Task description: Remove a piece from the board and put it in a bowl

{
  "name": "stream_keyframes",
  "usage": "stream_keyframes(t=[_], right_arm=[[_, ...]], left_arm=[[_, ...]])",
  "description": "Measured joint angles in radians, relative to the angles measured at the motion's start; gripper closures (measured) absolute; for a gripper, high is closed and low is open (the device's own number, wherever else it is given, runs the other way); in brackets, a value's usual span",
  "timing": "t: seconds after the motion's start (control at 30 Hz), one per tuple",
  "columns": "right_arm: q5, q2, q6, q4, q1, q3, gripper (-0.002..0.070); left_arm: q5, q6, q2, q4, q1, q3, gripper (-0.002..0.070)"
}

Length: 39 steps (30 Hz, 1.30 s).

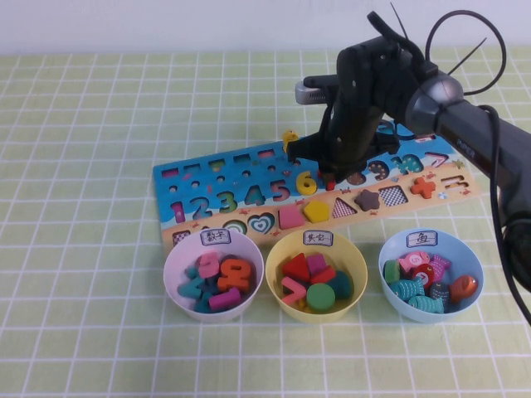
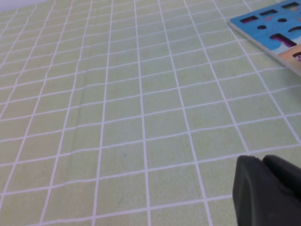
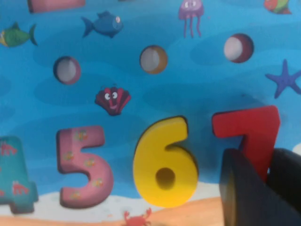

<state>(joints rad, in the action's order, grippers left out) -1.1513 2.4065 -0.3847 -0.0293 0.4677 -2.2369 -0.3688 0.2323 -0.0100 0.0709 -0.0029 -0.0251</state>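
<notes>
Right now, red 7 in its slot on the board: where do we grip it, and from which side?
Grip the red 7 by its slanted stem, from straight above. It lies flat in the board with the yellow 6 close beside, so only the top is free. The right end effector is already down over the stem, fingers either side; the left end effector is parked off the board.

A red 7 [image 3: 249, 129] and yellow 6 [image 3: 164, 162] sit on the blue, tan-edged board [image 1: 199, 178]. The tabletop [image 1: 83, 124] is pale green with a white grid. Bowls are lilac [image 1: 176, 259], yellow [image 1: 358, 264] and light blue [image 1: 474, 259].
</notes>
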Motion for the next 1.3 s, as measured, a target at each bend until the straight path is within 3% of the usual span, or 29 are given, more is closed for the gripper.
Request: stream_keyframes(t=[1.3], right_arm=[[0.012, 0.008, -0.01, 0.0, 0.0, -0.009, 0.0608]], left_arm=[[0.0, 0.0, 0.0, 0.0, 0.0, 0.0, 0.0679]])
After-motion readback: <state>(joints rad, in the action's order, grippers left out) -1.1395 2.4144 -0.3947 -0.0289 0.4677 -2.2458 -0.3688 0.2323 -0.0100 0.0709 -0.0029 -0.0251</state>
